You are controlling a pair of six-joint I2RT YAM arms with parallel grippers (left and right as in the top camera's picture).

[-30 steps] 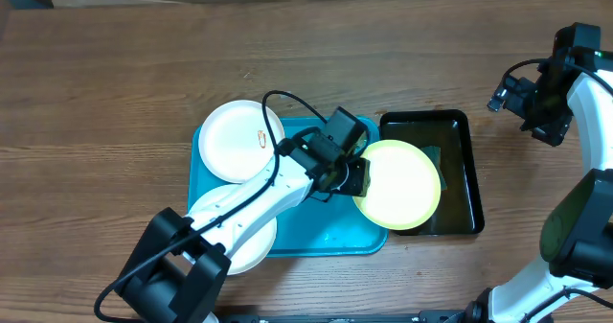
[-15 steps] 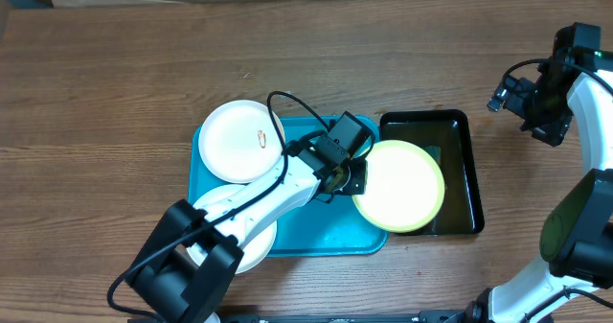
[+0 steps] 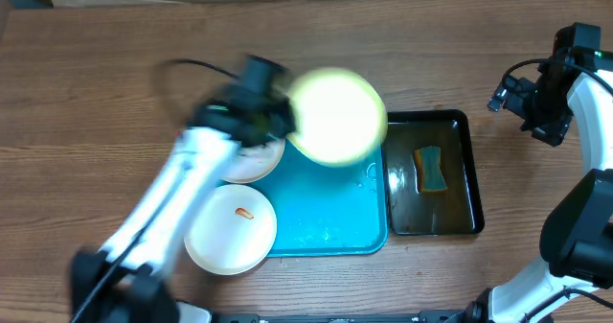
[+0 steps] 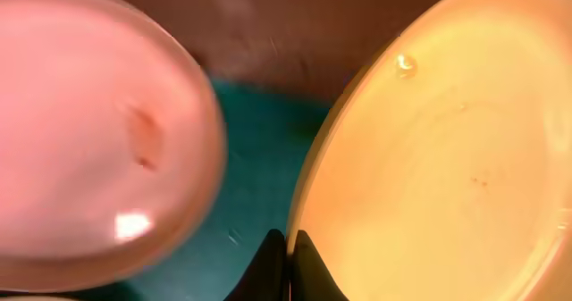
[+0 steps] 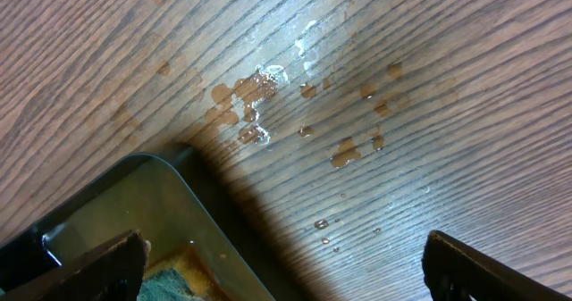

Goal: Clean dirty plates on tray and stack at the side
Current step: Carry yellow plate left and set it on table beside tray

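My left gripper (image 4: 289,263) is shut on the rim of the pale yellow-green plate (image 4: 447,158). From overhead that plate (image 3: 337,114) is a blur in the air over the far edge of the turquoise tray (image 3: 330,213), and the left gripper (image 3: 285,122) pinches its left rim. One white plate (image 3: 251,162) lies at the tray's far left, partly under the arm. Another white plate (image 3: 230,229) with an orange-red smear overhangs the tray's near left corner. My right gripper (image 3: 538,101) hangs open at the far right, holding nothing.
A glossy black tray (image 3: 462,170) with shallow water and a blue-and-yellow sponge (image 3: 430,168) sits right of the turquoise tray. In the right wrist view, water drops (image 5: 259,91) lie on the wood beside the black tray's corner (image 5: 134,203).
My left gripper shut on the yellow-green plate, lifted it off the black tray and swung it left and back. The sponge now shows. The right arm stayed still.
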